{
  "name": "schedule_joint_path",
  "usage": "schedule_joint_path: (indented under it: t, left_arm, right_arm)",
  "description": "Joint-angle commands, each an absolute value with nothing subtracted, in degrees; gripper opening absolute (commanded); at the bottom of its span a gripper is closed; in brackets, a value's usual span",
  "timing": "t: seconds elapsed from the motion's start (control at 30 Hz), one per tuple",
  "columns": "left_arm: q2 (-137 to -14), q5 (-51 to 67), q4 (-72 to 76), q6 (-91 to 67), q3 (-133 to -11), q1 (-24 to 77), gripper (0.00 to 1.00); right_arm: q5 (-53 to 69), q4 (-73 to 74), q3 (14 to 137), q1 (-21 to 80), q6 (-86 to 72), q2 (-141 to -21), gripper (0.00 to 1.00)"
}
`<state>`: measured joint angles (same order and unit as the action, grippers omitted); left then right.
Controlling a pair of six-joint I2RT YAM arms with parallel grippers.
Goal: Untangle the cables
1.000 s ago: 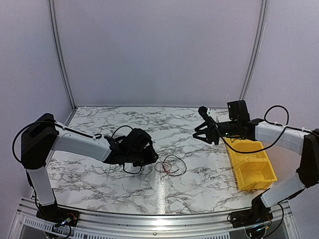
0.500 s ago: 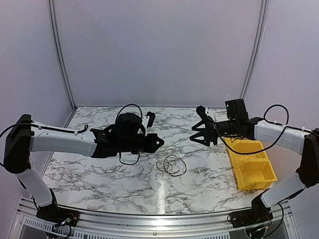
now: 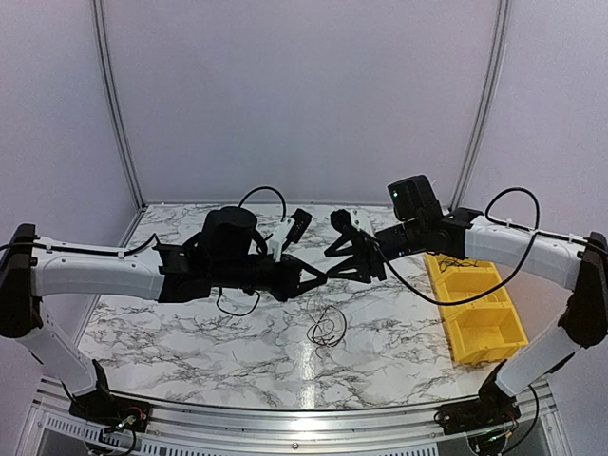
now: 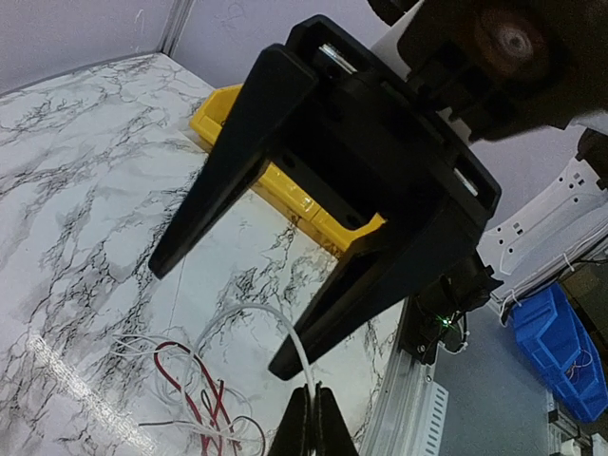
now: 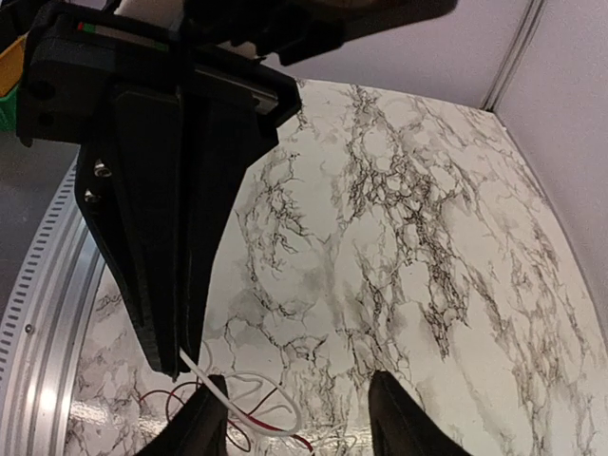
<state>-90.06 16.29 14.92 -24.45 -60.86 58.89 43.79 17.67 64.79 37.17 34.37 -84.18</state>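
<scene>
The cables are a small tangle of thin white, red and black wires on the marble table below both grippers. My left gripper is raised above the table and shut on a white wire, which arcs down to the tangle. My right gripper is open and faces the left one tip to tip, its fingers spread either side of the held wire. In the right wrist view my right gripper is open, with the white wire running from the left gripper past its left fingertip.
A yellow divided bin stands at the table's right edge and also shows in the left wrist view. The table's aluminium front rail runs along the near side. Thick black arm cables loop above both arms.
My left gripper rose from the table and moved right, holding the white wire. My right arm swung left to meet it. The tangle shifted and bunched slightly.
</scene>
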Motion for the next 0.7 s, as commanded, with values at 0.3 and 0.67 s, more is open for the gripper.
schedule_joint_path:
  t: [0.3,0.67]
  left_arm:
    - [-87.8,13.3,16.1,-22.1,-58.8,58.9,0.01]
    - [-97.5,-15.9,20.2,-23.6,-60.4,62.4,0.29]
  right_arm:
    - [45.4,17.2,62.4,38.0,35.4,-84.7,0.0]
    - [43.5,14.7,62.7,37.1,28.6,-84.7,0.0]
